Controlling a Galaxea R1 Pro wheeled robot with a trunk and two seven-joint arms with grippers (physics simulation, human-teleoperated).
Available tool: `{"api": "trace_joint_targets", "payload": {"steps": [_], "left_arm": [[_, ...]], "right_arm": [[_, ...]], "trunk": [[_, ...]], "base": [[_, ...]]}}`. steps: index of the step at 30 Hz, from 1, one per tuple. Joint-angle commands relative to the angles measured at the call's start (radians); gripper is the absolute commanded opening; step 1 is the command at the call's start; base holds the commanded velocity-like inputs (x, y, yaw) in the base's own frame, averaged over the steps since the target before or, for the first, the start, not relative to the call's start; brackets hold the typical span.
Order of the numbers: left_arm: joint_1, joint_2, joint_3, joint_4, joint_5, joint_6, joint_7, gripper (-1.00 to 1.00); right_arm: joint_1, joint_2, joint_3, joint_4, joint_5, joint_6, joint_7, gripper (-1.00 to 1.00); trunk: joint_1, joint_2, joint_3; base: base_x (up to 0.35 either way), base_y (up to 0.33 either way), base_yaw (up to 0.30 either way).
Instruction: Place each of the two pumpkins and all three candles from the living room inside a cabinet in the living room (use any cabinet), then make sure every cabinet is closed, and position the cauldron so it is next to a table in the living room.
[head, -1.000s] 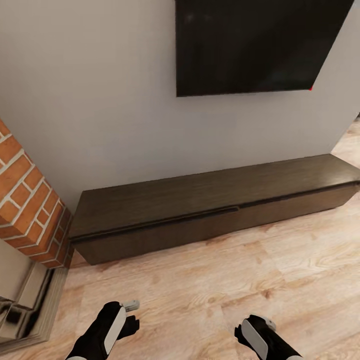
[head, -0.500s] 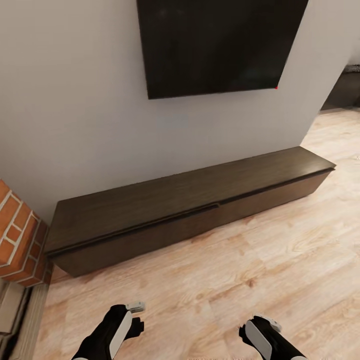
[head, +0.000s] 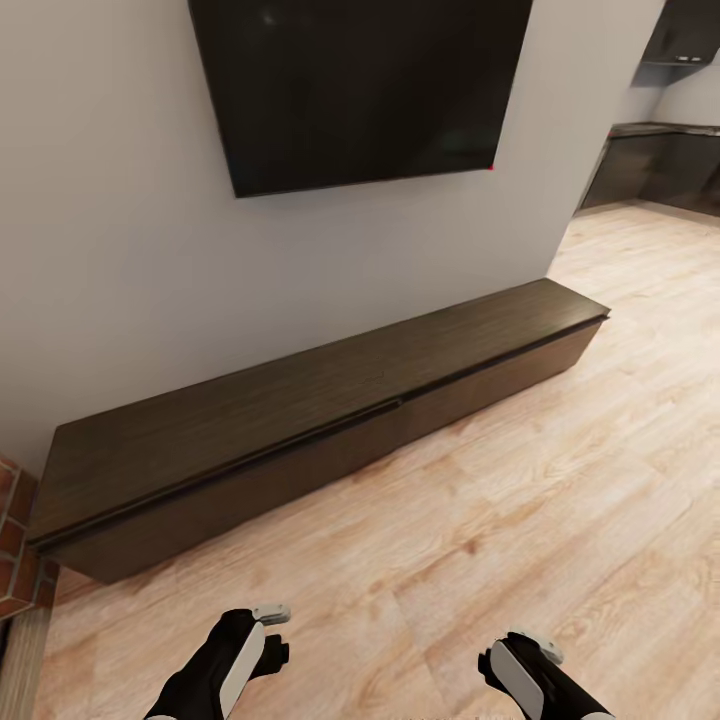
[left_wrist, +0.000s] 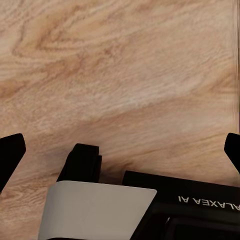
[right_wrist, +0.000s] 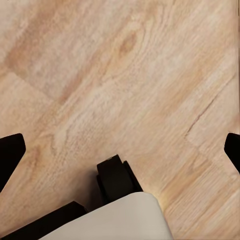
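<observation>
Wall, big and pale grey, takes up most of the head view. Wood floor, light and stripy, spreads out below it and runs off to the right into another room. A big black screen hangs flat on the wall, up high.

Under the screen sits the cabinet. It is long, low and dark brown, and it stands on the floor with its back touching the wall. Its flat top is bare. Its long front looks pushed in, with only a thin dark line under the top.

Far off at the upper right are some dark kitchen units. A little bit of red brick peeks in at the left edge, just beside the cabinet's end.

At the bottom of the head view are the two arms, black and white. The left gripper and the right gripper both hang over the floor, well apart from the cabinet. In the wrist views, the left gripper has its jaws spread wide with nothing between them but floor, and the right gripper is the same.
</observation>
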Motion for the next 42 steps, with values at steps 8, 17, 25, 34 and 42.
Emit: {"api": "trace_joint_targets", "payload": {"steps": [8, 17, 25, 34, 42], "left_arm": [[0.000, -0.003, -0.003, -0.002, 0.012, 0.003, 0.009, 1.00], [0.000, -0.006, -0.003, -0.008, 0.014, 0.001, 0.006, 1.00], [0.000, -0.006, -0.006, -0.008, 0.014, -0.005, 0.001, 1.00], [0.000, -0.006, -0.006, -0.008, 0.012, -0.026, -0.001, 1.00], [0.000, -0.006, -0.021, -0.008, 0.012, -0.037, -0.001, 1.00]], "right_arm": [[-0.001, -0.001, 0.008, -0.001, -0.006, -0.011, -0.008, 1.00], [-0.001, -0.001, 0.007, 0.028, -0.005, -0.014, -0.008, 1.00], [-0.001, -0.001, 0.007, 0.033, -0.005, -0.029, -0.009, 1.00], [-0.001, -0.001, 0.007, 0.033, -0.005, -0.033, -0.009, 1.00], [-0.001, 0.000, 0.007, 0.033, -0.005, -0.033, -0.009, 1.00]], "trunk": [[0.000, 0.000, -0.001], [0.000, 0.000, -0.001], [0.000, 0.000, -0.001], [0.000, 0.000, -0.001], [0.000, 0.000, -0.001]], "base": [[0.000, 0.000, -0.268], [0.000, 0.000, -0.268], [0.000, 0.000, -0.268], [0.000, 0.000, -0.268], [0.000, 0.000, -0.274]]}}
